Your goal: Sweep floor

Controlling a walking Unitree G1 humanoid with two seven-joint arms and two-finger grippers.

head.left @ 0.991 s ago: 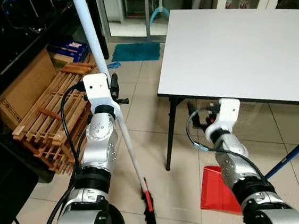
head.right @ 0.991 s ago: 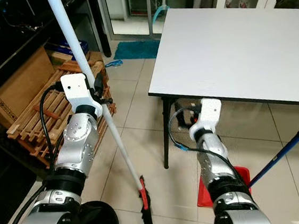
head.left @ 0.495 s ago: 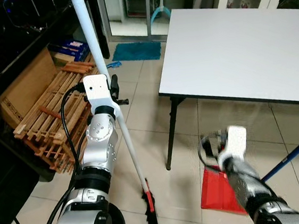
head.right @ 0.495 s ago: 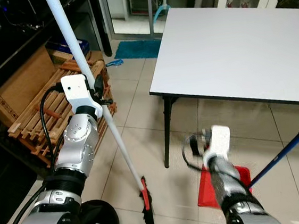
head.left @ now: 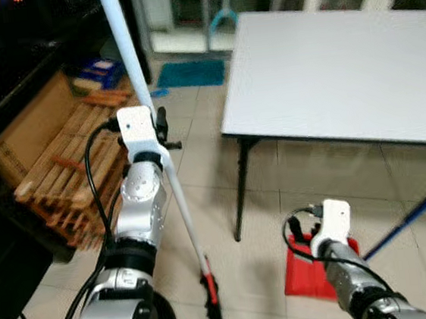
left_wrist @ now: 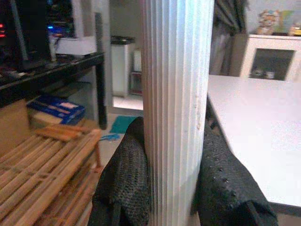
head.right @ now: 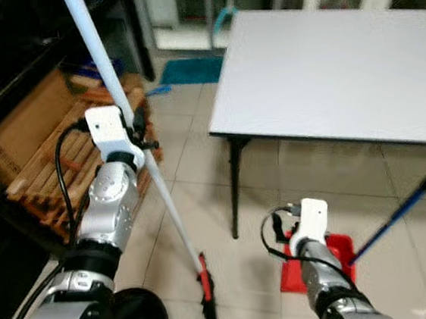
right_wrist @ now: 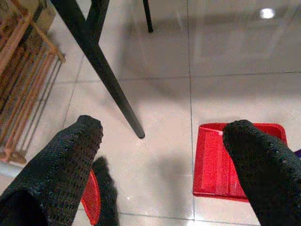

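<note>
Landmark: white table (head.left: 341,70), standing on black legs over a tiled floor (head.left: 217,197).

Item 1. Broom (head.left: 180,209), white ribbed handle, red collar, black bristles. Leans steeply beside the table's near leg (head.left: 239,195), on the side away from the tabletop; bristles touch the floor in front of that leg. Clamped by the left gripper (left_wrist: 171,174): both black fingers (left_wrist: 127,183) press the handle's sides, jaws closed tight on it.

Item 2. Red dustpan (right_wrist: 235,160), flat on the floor just in front of the table's near edge, to the right of the broom. Its blue handle (head.left: 416,210) slants up and to the right.

Item 3. Right gripper (right_wrist: 164,155), well above the floor between table leg and dustpan, jaws spread wide, holding nothing.

Item 4. Wooden slat rack (head.left: 70,174) and cardboard box (head.left: 27,133), well apart from the table, behind the broom.

Hazards, as judged:
- A sweeping stroke toward the dustpan may knock the broom handle or bristles against the table leg, since the leg stands just behind the gap between them.
- A backswing may catch the rack.
- The right arm sits near the table edge; moving it forward risks striking the edge.
- The dustpan lies loose; a push from the bristles could slide it away unless it is held.
</note>
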